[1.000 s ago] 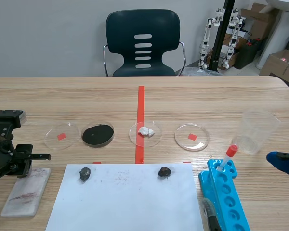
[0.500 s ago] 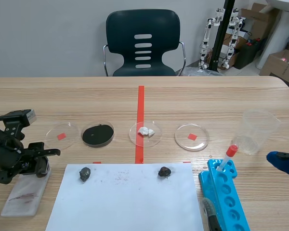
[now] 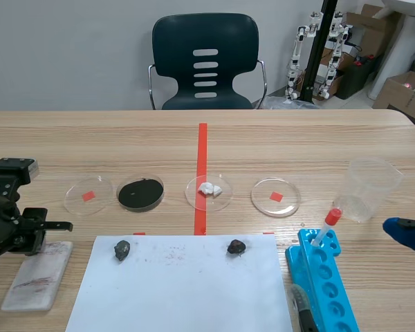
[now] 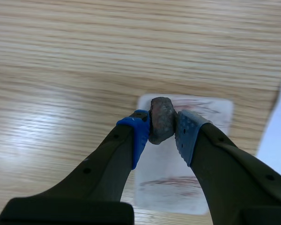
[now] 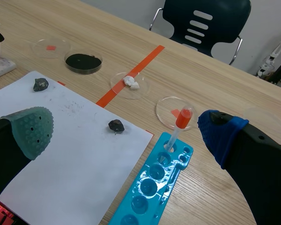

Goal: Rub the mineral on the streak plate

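The left gripper (image 4: 163,130) is clamping the mineral (image 4: 160,111) by its sides, over the streak plate (image 4: 168,187) on the surface (image 4: 61,56). It is looking hard, rough and fairly light; I judge its middle is giving the safest hold.

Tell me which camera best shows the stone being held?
The left wrist view: the mineral sits large, clamped in the left gripper, over the streak plate. In the scene view the arm hides it; the right wrist view misses it.
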You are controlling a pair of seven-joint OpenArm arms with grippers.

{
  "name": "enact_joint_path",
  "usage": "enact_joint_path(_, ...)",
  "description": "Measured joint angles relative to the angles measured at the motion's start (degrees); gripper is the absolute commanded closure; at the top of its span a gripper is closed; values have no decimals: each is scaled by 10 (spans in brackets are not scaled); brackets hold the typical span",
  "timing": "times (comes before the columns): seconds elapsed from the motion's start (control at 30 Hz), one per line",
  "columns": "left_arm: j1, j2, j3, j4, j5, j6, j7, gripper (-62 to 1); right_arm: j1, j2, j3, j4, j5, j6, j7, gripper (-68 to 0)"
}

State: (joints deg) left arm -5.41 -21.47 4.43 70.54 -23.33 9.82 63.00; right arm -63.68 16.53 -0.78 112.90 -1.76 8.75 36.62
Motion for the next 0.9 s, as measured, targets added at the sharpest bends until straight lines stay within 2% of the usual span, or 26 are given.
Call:
enact_joint_path(0.1,0,0,0,0,-32,-4,-1,-117,0,0,0,0,0,0,0,-655)
enact_joint_path(0.2,0,-2,0,0,-91,-30,-3,-117,0,0,0,0,0,0,0,-655)
enact_joint_path(0.23,0,-1,0,0,-97,-32,-2,-117,0,0,0,0,0,0,0,-655)
enact_joint_path(0.4,0,2,0,0,-92,-34,-4,-117,0,0,0,0,0,0,0,-655)
enact_joint_path(0.43,0,2,0,0,-90,-34,-4,-117,0,0,0,0,0,0,0,-655)
enact_joint_path(0.53,0,2,0,0,-42,-34,-4,-117,0,0,0,0,0,0,0,-655)
enact_joint_path(0.63,0,2,0,0,14,-15,-2,-117,0,0,0,0,0,0,0,-655)
enact_joint_path(0.7,0,2,0,0,34,-5,0,-117,0,0,0,0,0,0,0,-655)
enact_joint_path(0.9,0,2,0,0,42,-4,7,-117,0,0,0,0,0,0,0,-655)
